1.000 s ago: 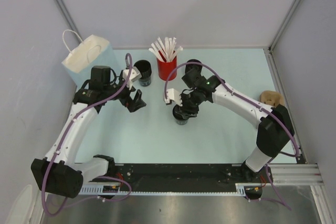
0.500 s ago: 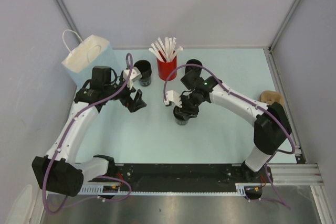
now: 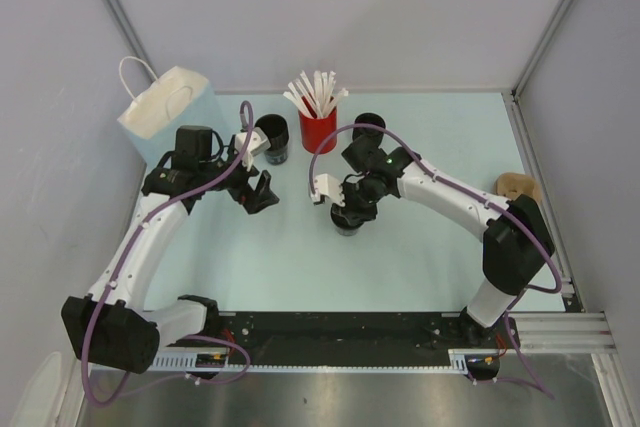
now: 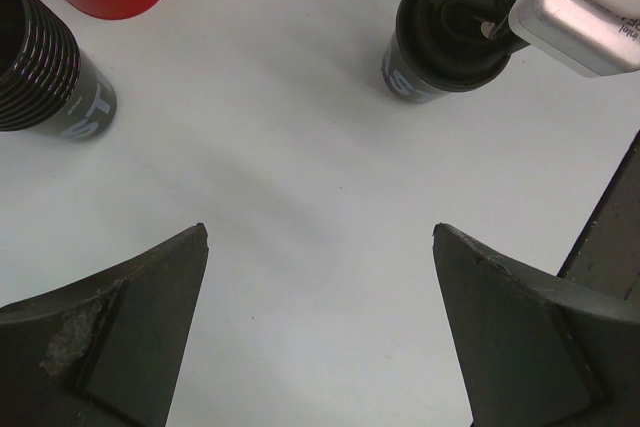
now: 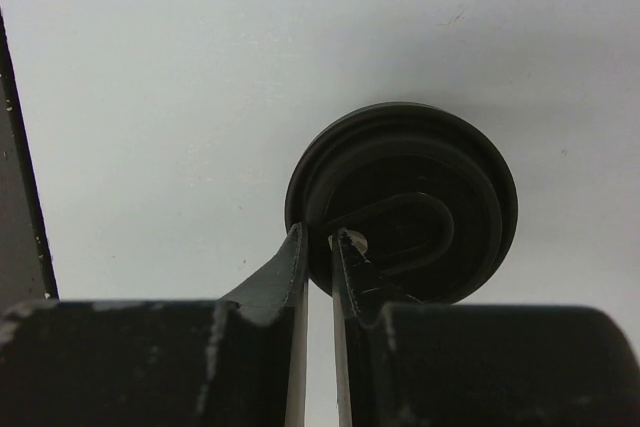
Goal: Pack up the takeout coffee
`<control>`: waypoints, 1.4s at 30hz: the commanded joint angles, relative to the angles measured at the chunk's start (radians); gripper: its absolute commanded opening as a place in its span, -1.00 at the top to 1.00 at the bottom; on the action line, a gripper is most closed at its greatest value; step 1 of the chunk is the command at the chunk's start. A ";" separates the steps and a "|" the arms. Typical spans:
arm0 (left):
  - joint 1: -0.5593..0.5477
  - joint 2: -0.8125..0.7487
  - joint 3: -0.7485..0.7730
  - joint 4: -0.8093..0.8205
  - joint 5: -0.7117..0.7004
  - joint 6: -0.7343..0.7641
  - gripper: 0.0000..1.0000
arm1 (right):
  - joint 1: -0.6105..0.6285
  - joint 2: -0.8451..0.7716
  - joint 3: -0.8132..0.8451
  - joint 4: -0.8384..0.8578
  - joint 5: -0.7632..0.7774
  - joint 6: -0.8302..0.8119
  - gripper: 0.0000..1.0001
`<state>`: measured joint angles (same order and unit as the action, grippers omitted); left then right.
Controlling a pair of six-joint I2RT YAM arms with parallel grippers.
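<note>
Grey booth walls enclose a pale green surface [image 3: 420,267]; most items stand on its far half.

Far left: a white paper bag [image 3: 165,99] stands upright with its mouth open upward.

Just right of the bag, my left gripper [image 3: 258,193] hangs over bare surface, its jaws spread wide and holding nothing. Its wrist view confirms this, with only blank surface between the two fingers.

Beyond it stands a second black cup [image 3: 272,139], ribbed and without a lid, and next to that the red cup [image 3: 318,131] of white sticks.

Centre: the takeout coffee [image 3: 346,225] stands upright with its black lid on, well apart from the bag and nearer me than the red cup. My right gripper [image 5: 318,247] is directly above it, pointing down. The fingers are drawn nearly together with the near-left part of the lid's rim between them, one finger outside the rim and one over the lid. I judge this a pinch on the rim, not a grip round the body.

Far right, at the surface's edge: the tan cardboard tray [image 3: 517,187], untouched.

Finding: the cup's long axis is vertical and it sits straight below my right gripper. My left gripper is clearly the farther one, with the cup off to its right. The bag lies leftward across the surface.
</note>
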<state>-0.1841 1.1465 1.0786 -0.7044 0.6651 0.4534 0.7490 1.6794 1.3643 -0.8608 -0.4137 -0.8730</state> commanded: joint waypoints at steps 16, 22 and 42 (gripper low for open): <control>0.011 0.009 -0.008 0.025 0.025 -0.002 -0.99 | -0.197 -0.075 0.007 0.060 0.009 0.114 0.95; 0.011 0.009 -0.009 0.028 0.024 -0.004 -0.99 | -0.272 -0.098 0.009 0.055 0.004 0.121 0.95; 0.011 0.010 -0.013 0.031 0.025 -0.005 -0.99 | -0.546 0.008 0.058 0.135 0.164 0.232 1.00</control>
<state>-0.1825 1.1580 1.0748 -0.6971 0.6651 0.4526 0.2314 1.6573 1.3659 -0.7708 -0.3065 -0.6777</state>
